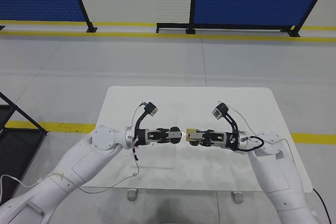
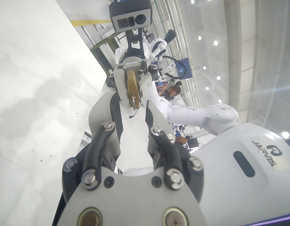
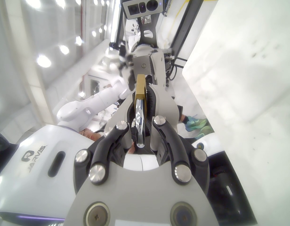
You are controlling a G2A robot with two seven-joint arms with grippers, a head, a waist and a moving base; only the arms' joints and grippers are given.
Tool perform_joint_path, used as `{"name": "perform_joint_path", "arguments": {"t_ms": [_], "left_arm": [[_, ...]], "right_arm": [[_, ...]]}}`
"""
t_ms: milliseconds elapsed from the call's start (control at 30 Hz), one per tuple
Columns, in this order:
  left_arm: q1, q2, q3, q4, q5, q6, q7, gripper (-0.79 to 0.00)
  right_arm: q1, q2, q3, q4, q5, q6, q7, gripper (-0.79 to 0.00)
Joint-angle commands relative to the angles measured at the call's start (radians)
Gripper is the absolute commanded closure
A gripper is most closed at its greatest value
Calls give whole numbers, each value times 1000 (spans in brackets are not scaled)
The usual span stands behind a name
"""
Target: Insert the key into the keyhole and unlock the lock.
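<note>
A brass padlock (image 1: 191, 133) hangs in the air over the middle of the white table (image 1: 157, 101). My right gripper (image 1: 198, 136) is shut on it. In the right wrist view the brass body (image 3: 140, 88) sits between my right gripper's (image 3: 142, 95) fingers, and the chrome shackle (image 3: 139, 123) points back toward the wrist. A small key (image 2: 134, 101) sticks out of the lock's (image 2: 131, 83) near end. My left gripper (image 2: 133, 106) faces it with fingers apart on either side of the key, not touching it. Seen from above, the left gripper (image 1: 179, 135) meets the lock head-on.
Black-framed blue partition panels (image 1: 241, 11) stand on the floor beyond the table. A black rack (image 1: 5, 129) stands off the table's left side. Yellow floor tape (image 1: 45, 126) runs past both sides of the table.
</note>
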Motion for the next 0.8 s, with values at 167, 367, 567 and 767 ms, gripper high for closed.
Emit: {"name": "perform_joint_path", "arguments": {"t_ms": [167, 367, 567, 767], "left_arm": [[8, -9, -14, -3, 9, 8, -14, -89], [12, -18, -23, 1, 10, 12, -27, -28], [14, -27, -28, 0, 29, 12, -33, 0], [20, -34, -39, 1, 72, -5, -24, 0]], "right_arm": [[0, 0, 0, 0, 0, 0, 0, 0], [0, 0, 0, 0, 0, 0, 0, 0], [0, 0, 0, 0, 0, 0, 0, 0], [0, 0, 0, 0, 0, 0, 0, 0]]}}
